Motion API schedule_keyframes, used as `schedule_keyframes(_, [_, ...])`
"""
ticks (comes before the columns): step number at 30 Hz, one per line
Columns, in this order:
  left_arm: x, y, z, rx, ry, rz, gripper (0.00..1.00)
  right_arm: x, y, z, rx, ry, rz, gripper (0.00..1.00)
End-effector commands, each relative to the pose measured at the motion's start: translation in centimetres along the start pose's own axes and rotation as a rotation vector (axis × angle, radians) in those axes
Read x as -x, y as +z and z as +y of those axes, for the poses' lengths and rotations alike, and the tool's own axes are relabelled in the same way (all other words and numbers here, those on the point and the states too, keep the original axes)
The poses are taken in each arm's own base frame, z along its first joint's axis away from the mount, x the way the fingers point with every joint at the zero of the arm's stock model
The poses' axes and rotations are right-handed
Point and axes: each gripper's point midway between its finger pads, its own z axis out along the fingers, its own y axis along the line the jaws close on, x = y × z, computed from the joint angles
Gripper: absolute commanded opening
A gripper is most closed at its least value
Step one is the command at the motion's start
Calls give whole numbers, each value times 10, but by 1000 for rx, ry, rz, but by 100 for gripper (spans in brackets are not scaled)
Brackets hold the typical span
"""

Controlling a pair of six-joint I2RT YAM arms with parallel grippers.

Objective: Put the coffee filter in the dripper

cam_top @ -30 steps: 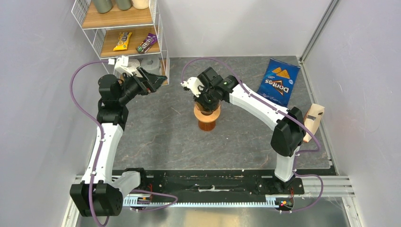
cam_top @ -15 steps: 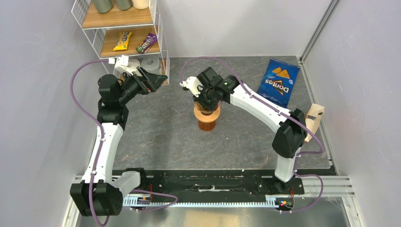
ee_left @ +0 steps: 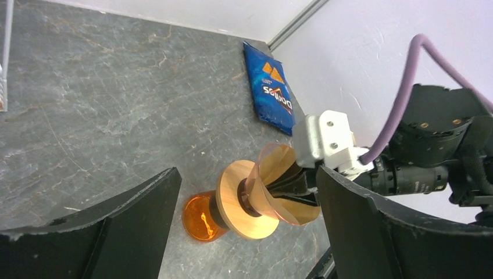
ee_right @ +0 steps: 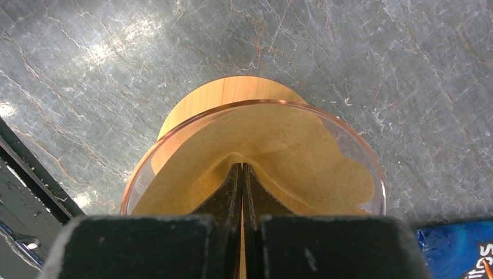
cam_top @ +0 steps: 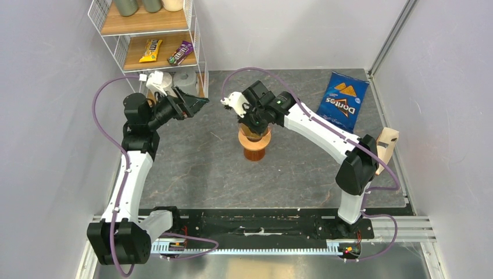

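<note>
While left gripper (cam_top: 197, 106) hangs wide open, empty, right gripper (ee_right: 242, 170) sits closed inside the coffee filter (ee_right: 302, 157), within the dripper (ee_right: 221, 96) rim, grey table (ee_right: 87, 64) all round.

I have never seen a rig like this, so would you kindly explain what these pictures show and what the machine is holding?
These are two white robot arms bolted at the near edge of a grey table, each ending in two black fingers. One picture looks down from above; the other two come from cameras on the wrists. On the table are an orange-brown dripper and a blue crisp bag; a wire shelf stands at the far left. The right fingers are shut, reaching down into the coffee filter, which sits inside the dripper; they pinch the filter paper. The left fingers are wide open, holding nothing, near the shelf.
</note>
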Motion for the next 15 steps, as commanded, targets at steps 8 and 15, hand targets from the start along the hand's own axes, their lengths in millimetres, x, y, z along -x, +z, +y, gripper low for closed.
schedule_keyframes(8, [-41, 2, -34, -214, 55, 153, 64, 52, -94, -9, -86, 31, -237, 0])
schedule_keyframes(15, [-84, 15, -64, -270, 197, 329, 45, 20, -111, -15, -44, 178, -224, 0])
